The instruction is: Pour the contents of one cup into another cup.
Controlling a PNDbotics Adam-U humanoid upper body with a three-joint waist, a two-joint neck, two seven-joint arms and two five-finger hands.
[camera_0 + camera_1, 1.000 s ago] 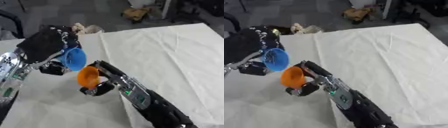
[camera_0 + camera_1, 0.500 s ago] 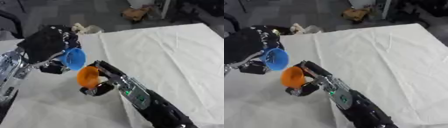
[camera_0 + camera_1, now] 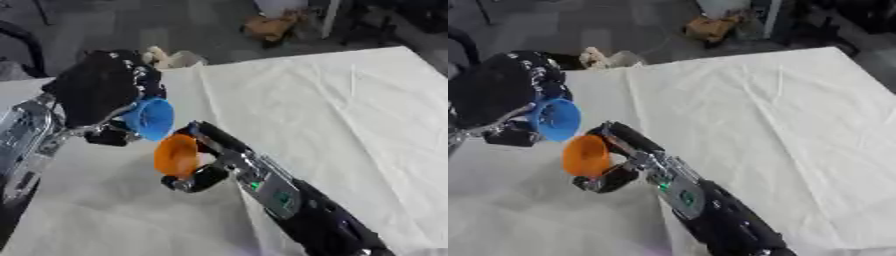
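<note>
Your left hand (image 3: 98, 92) is up over the left part of the worktop (image 3: 350, 115), its fingers curled round a blue cup (image 3: 150, 118) that you have tipped onto its side, the open mouth facing right and a little down, toward the other cup. Your right hand (image 3: 203, 162) comes in from the lower right on its long black and silver arm, and its fingers and thumb are closed round an orange cup (image 3: 176, 154), which sits just below and slightly right of the blue one. The orange cup is tilted too, its mouth turned left toward you rather than straight up. The two cups are very near each other, the blue rim just above the orange rim, but you cannot tell from either eye view whether they touch. Both cups are lifted off the worktop, over its white cloth, which lies wrinkled across the whole surface and stretches well to the right of your hands. Small dark things can be made out inside the blue cup from here, but no contents show passing between them. Beyond the far edge of the worktop, on the floor, a pale crumpled thing (image 3: 604, 58) lies near the corner behind your left hand, and a brown bundle (image 3: 710, 27) sits farther back.
</note>
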